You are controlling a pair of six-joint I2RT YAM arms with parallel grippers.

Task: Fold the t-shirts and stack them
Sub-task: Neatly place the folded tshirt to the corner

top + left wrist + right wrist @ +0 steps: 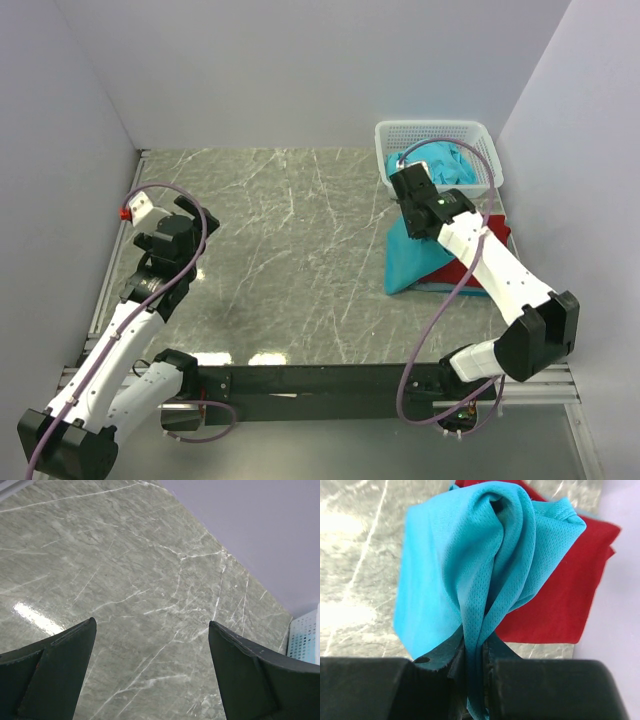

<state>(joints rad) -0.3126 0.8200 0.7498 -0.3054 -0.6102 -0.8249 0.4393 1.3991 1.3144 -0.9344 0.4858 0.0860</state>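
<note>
My right gripper (410, 192) (476, 650) is shut on a bunched teal t-shirt (490, 565) and holds it up near the white basket (480, 135). Below it a folded deep red t-shirt (478, 268) (565, 590) lies on folded blue fabric at the table's right side. More teal fabric (455, 165) sits in the basket. My left gripper (186, 208) (150, 630) is open and empty over bare marble at the left.
The grey marble table (290, 260) stretches between the arms. A small red and white part (133, 209) sits on my left gripper. Walls close in on the left, back and right. The basket's corner (305, 637) shows in the left wrist view.
</note>
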